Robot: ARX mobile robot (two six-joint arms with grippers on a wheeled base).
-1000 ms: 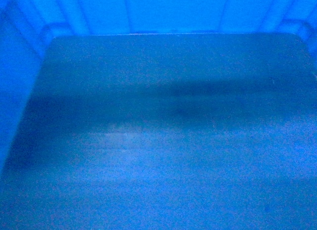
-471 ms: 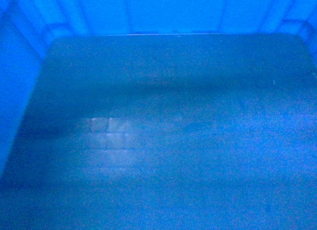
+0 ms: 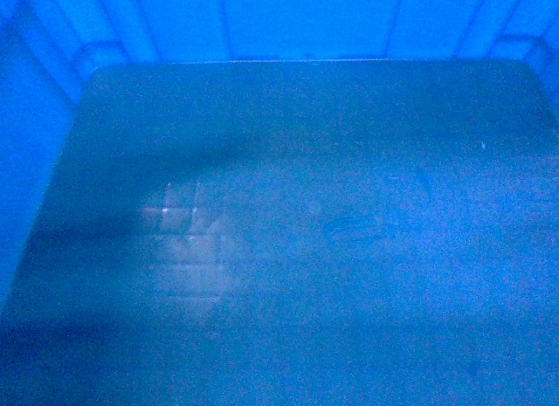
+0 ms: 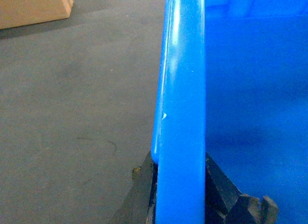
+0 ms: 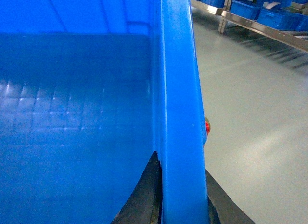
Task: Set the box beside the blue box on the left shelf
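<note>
Facing opening-up, box (image 3: 288, 249) (floor level) fills view.

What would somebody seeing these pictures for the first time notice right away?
The bright blue box swallows the whole head view, which looks straight down onto its dim floor. Each wrist view shows a rim gripped from both sides: the left gripper on one wall, the right gripper on the opposite one. Beyond the right rim, across pale floor, a metal shelf carries more blue bins; a cardboard carton sits off the left side.
</note>
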